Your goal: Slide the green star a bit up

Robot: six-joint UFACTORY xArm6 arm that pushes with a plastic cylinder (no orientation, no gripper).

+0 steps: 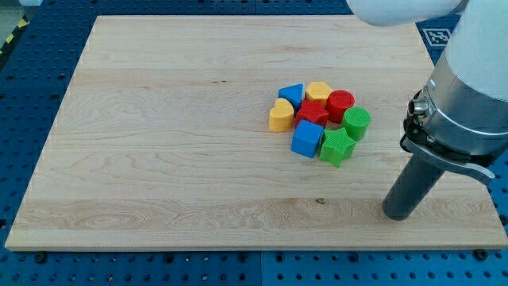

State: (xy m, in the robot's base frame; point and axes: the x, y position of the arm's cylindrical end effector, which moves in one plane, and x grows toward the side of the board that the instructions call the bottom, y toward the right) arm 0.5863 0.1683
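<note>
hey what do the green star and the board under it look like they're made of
Green star: probably matte plastic, given its uniform colour and fine ridged sides, perhaps 3D-printed. Board: light wood, shown by grain lines and a small knot; smooth, low-sheen finish.

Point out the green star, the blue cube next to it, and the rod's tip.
green star (336,148), camera view, on its top face.
blue cube (306,139), camera view, on its top face, touching the star's left.
my tip (396,214), camera view, at the rod's very end, right of the blocks.
</note>
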